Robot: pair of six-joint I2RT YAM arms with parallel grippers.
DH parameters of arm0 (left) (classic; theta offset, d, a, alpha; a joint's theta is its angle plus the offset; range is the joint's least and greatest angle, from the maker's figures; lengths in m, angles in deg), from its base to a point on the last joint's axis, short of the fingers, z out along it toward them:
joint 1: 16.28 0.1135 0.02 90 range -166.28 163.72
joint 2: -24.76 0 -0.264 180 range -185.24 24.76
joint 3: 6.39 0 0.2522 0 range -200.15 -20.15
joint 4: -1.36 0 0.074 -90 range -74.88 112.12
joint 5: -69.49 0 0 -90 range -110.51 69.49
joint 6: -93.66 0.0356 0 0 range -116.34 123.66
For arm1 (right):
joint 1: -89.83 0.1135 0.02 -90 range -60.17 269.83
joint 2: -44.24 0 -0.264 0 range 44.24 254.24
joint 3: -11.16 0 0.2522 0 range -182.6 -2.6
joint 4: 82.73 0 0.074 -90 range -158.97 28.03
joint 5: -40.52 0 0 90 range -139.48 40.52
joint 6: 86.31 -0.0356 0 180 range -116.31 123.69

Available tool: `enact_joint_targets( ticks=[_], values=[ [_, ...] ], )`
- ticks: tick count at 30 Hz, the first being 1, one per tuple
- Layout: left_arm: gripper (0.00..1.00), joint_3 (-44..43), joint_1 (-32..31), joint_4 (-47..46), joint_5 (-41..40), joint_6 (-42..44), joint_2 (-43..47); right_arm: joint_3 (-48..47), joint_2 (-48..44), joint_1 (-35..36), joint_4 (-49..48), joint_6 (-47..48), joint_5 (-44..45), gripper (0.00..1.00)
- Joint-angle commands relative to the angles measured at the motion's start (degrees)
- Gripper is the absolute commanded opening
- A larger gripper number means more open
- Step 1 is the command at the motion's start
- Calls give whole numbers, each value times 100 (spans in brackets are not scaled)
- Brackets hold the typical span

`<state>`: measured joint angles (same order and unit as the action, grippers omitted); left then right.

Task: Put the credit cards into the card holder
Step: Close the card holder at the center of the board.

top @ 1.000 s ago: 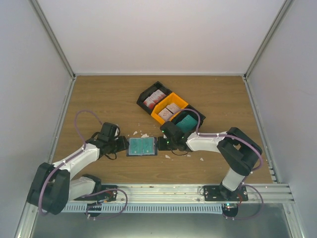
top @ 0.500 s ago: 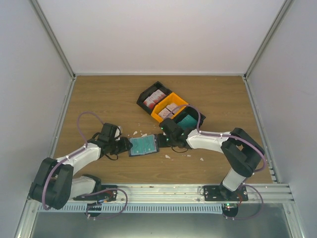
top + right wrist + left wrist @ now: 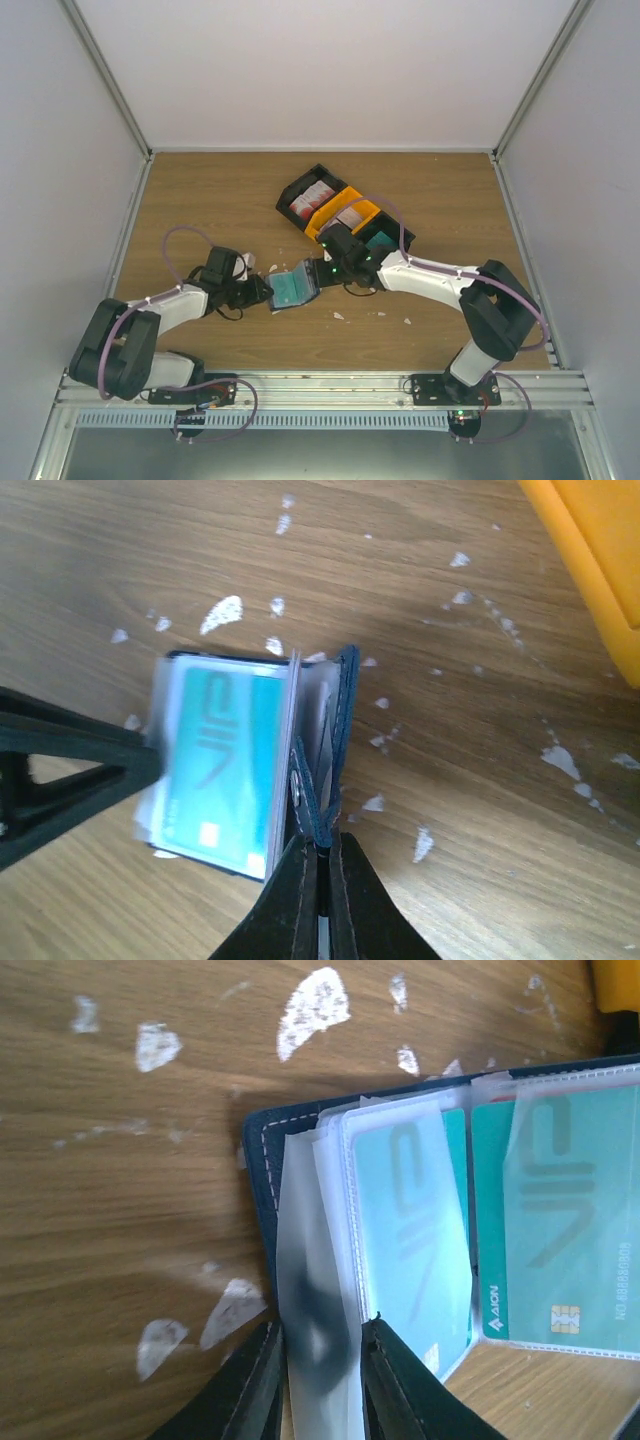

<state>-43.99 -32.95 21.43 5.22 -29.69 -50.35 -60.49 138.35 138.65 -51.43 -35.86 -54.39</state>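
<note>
Right claw (image 3: 322,848): clenched on the navy cover edge of the holder (image 3: 343,695), with that cover raised on edge. Left claw (image 3: 320,1335): grasping a clear sleeve leaf (image 3: 305,1220) on the holder's opposite side, one finger against each face of the leaf.

The holder is half folded between the two claws near the middle of the bench (image 3: 200,200). Whether its underside touches the wood cannot be told. Two teal cards (image 3: 410,1230) sit in its clear sleeves.

White scraps (image 3: 315,1010) lie on the bench around the holder. Beyond the right arm, red-and-white cards (image 3: 312,198) lie in a black tray (image 3: 290,196). More lie in the orange tray (image 3: 318,224) touching it.
</note>
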Motion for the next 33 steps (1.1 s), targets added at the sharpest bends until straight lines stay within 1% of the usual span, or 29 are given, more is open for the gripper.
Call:
enact_joint_targets(
  ticks=[1, 4, 6, 10, 14, 16, 20, 22, 25, 28, 31, 33],
  values=[
    [24, 203, -27, -521, 496, 80, -377, -210, -130, 73, -174, 148, -472, 1],
    [24, 204, -55, -618, 667, 57, -539, -247, -96, 109, -396, 88, -696, 1],
    [24, 180, -72, -838, 726, 62, -660, -243, -32, 149, -578, 41, -862, 0],
    [24, 169, -108, -1157, 887, -7, -912, -191, 256, 189, -1075, -29, -1217, 0],
    [24, 194, -116, -1395, 823, -158, -1056, -178, 656, 190, -1650, -58, -1636, 1],
    [24, 199, -117, -1329, 646, -222, -1019, -175, 843, 191, -1867, -59, -1832, 1],
    [27, 305, -118, -913, -44, -411, -502, -240, 1170, 193, -1995, -6, -2024, 0],
    [31, 385, -117, -705, -237, -510, -157, -239, 1285, 196, -2052, 35, -2111, 1],
    [31, 521, -131, -298, -499, -662, 359, -285, 1491, 192, -2089, 109, -2274, 2],
    [31, 584, -164, 302, -1197, -834, 1062, -370, 1720, 197, -2061, 153, -2378, 4],
    [31, 571, -169, 761, -1591, -898, 1665, -456, 1879, 191, -1951, 196, -2343, 10],
    [32, 507, -166, 901, -1593, -884, 1939, -541, 1961, 194, -1825, 242, -2289, 16]
  ],
)
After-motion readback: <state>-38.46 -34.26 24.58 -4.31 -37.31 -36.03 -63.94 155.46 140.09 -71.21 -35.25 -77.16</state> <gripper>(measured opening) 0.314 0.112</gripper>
